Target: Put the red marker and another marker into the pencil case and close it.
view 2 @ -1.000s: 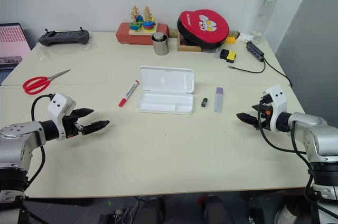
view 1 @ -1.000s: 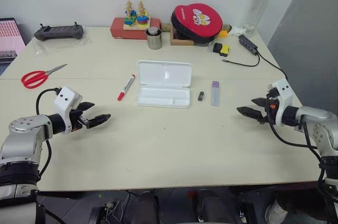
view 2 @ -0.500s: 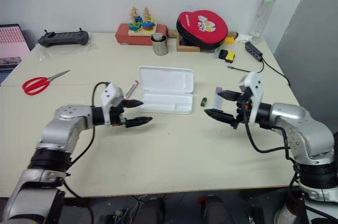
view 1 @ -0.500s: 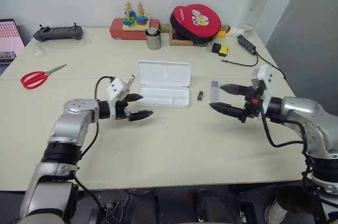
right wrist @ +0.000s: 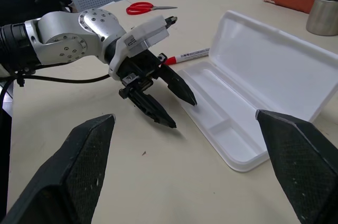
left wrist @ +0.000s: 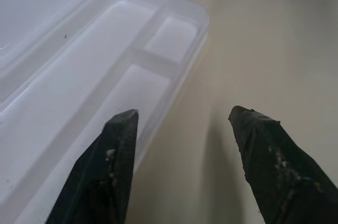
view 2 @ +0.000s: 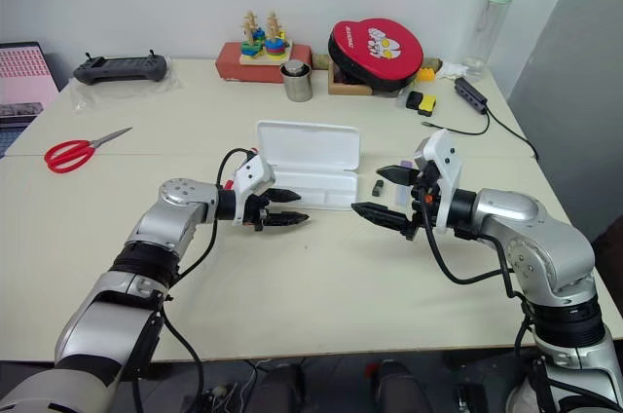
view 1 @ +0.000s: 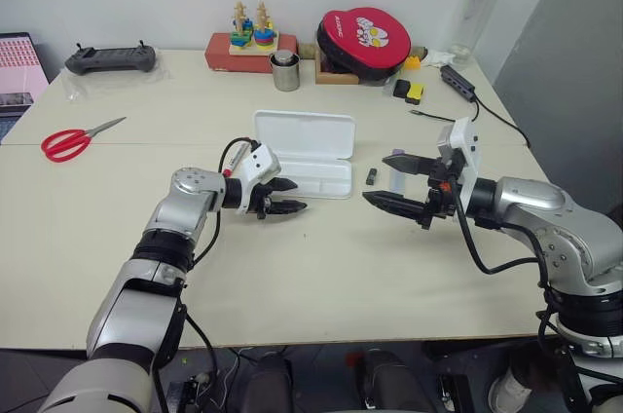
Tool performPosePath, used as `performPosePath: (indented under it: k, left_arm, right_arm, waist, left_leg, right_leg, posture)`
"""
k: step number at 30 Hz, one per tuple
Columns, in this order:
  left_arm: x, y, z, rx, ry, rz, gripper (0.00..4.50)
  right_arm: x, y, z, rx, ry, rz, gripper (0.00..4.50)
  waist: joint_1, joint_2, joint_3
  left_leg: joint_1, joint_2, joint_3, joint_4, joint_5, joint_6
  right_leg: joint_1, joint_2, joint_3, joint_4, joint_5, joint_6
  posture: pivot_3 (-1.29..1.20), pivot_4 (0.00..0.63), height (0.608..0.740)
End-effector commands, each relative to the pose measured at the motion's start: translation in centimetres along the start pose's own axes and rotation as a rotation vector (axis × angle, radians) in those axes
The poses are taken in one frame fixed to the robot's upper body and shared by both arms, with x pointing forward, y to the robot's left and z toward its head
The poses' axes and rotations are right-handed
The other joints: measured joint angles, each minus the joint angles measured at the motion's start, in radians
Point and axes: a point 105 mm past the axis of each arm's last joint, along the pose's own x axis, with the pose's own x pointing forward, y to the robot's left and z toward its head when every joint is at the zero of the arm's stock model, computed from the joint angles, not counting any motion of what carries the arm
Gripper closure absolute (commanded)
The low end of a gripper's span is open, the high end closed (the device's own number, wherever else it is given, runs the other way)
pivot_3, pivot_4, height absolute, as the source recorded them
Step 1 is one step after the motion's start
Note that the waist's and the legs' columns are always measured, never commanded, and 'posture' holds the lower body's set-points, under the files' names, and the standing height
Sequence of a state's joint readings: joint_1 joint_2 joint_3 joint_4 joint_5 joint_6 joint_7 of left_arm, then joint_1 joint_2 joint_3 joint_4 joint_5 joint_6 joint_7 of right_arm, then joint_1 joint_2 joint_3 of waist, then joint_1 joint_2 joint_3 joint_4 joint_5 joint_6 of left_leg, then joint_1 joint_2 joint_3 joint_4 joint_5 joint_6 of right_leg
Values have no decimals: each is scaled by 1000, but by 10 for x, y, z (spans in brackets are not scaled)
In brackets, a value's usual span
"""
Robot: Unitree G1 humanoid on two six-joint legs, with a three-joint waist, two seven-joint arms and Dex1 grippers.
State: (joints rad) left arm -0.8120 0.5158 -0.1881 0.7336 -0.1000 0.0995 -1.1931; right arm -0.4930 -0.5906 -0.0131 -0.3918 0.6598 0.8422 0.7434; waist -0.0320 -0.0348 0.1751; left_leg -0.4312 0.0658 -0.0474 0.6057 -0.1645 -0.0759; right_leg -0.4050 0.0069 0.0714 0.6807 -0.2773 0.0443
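Markers are both seen outside the open pencil case (view 2: 304,168): the red marker (right wrist: 189,54) lies at nine o'clock of it, long axis toward one o'clock, nearest the empty, parted left gripper (view 2: 288,208); the right gripper (view 2: 383,193) is spread wide, empty.

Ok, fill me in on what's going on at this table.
A two-armed robot is working at a table with an open white pencil case in the middle. Both grippers hover empty just in front of the case, the left gripper at its near left corner and the right gripper wide open to its right. The red marker lies on the table beside the case, behind the left gripper. Nothing is in the case yet.
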Motion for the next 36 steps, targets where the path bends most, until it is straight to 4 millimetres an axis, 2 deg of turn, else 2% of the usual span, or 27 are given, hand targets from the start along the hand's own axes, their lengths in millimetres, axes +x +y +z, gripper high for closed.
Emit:
performPosePath:
  k: [1,3,5,10,11,22,27,31,33,36]
  left_arm:
    - [3,2,-1,24,16,-1,2695]
    - [4,4,-2,31,25,8,3119]
    - [4,5,-2,33,26,10,3359]
    - [3,8,-3,39,29,19,4440]
    - [3,8,-3,41,28,21,4478]
    - [6,14,2,73,11,40,4478]
    - [5,13,3,82,6,22,3512]
    - [5,12,-4,114,59,12,2860]
    - [6,12,-7,116,82,13,2860]
    - [6,13,-11,112,103,13,3263]
  right_arm:
    - [-4,4,14,-41,-42,2,0]
    - [-4,4,14,-44,-42,0,0]
    - [-4,4,15,-47,-43,-2,0]
    - [-5,3,16,-52,-44,-4,0]
    - [-5,3,16,-52,-44,-5,0]
    - [-6,0,18,-53,-48,-16,0]
    - [-6,0,18,-52,-52,-22,0]
    - [-6,-1,19,-52,-54,-26,0]
    - [-5,-1,20,-52,-57,-29,0]
    - [-5,-2,21,-53,-60,-31,0]
  waist:
    - [0,0,0]
    - [0,0,0]
    - [0,0,0]
    - [0,0,0]
    - [0,0,0]
    - [0,0,0]
    - [0,0,0]
    - [0,0,0]
    - [0,0,0]
    - [0,0,0]
  left_leg:
    - [0,0,0,0,0,0]
    - [0,0,0,0,0,0]
    - [0,0,0,0,0,0]
    - [0,0,0,0,0,0]
    - [0,0,0,1,0,0]
    - [0,0,0,2,0,0]
    - [0,0,0,2,0,0]
    - [0,0,0,2,0,0]
    - [0,0,0,2,0,0]
    - [0,0,0,2,0,0]
  right_leg:
    - [0,0,0,0,0,0]
    - [0,0,0,0,0,0]
    - [0,0,0,0,0,0]
    - [0,0,0,0,0,0]
    - [0,0,0,0,0,0]
    - [1,0,0,1,1,2]
    - [1,0,0,1,1,2]
    - [1,0,0,0,1,2]
    - [1,0,0,0,1,2]
    - [1,0,0,0,1,2]
  posture:
    - [0,150,740]
    - [0,150,740]
    - [0,150,740]
    - [0,150,740]
    - [0,150,740]
    - [0,150,740]
    - [0,150,740]
    - [0,150,740]
    - [0,150,740]
    - [0,150,740]
